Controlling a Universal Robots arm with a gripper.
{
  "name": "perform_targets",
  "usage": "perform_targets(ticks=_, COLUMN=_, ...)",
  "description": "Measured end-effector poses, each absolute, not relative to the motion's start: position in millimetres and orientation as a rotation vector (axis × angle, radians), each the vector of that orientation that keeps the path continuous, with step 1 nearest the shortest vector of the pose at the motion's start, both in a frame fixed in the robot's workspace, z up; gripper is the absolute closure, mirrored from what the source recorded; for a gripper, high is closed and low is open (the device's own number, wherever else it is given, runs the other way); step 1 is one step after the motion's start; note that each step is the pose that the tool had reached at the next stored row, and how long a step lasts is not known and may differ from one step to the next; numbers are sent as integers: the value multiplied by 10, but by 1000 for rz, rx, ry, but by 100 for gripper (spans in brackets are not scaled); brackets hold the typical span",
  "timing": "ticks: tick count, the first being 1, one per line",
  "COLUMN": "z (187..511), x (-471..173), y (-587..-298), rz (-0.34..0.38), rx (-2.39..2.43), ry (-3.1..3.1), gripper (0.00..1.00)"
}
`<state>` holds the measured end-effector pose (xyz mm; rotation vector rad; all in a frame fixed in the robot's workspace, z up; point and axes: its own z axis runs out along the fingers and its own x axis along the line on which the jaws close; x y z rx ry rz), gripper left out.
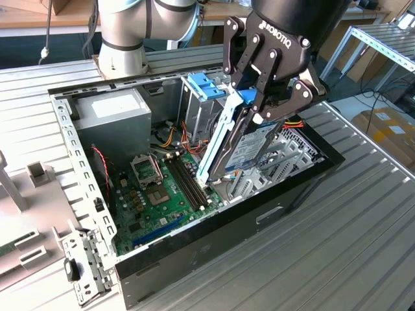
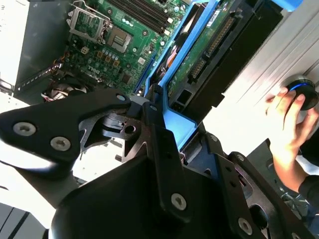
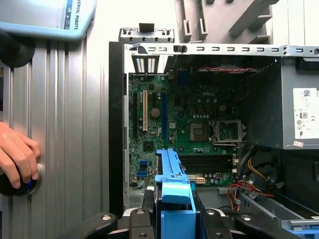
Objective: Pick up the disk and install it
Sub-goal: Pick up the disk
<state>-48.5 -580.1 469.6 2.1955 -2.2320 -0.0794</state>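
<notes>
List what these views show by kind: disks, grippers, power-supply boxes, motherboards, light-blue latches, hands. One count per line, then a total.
disk: 1
gripper: 1
power-supply box: 1
motherboard: 1
light-blue latch: 1
hand: 1
Total: 6

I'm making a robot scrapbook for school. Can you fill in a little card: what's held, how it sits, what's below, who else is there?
Held: flat silver-black rectangular metal hard drive with blue plastic side pieces
Holder: black robot gripper, jaws shut on the drive's upper end
Pose: upright over the open case
Below: open black metal computer case with green motherboard inside
Nearby: a person's hand resting on a round dark knob
</notes>
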Motion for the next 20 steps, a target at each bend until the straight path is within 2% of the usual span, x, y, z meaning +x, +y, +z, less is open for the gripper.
perform_targets(ticks=10, z=4694, x=-406, y=-5943, rz=-80, rx=2189, ry=-2238, gripper=63)
perform_targets(ticks=20, z=4699, x=-161, y=-5955, rz=-104, rx=2194, ry=-2243, gripper=63)
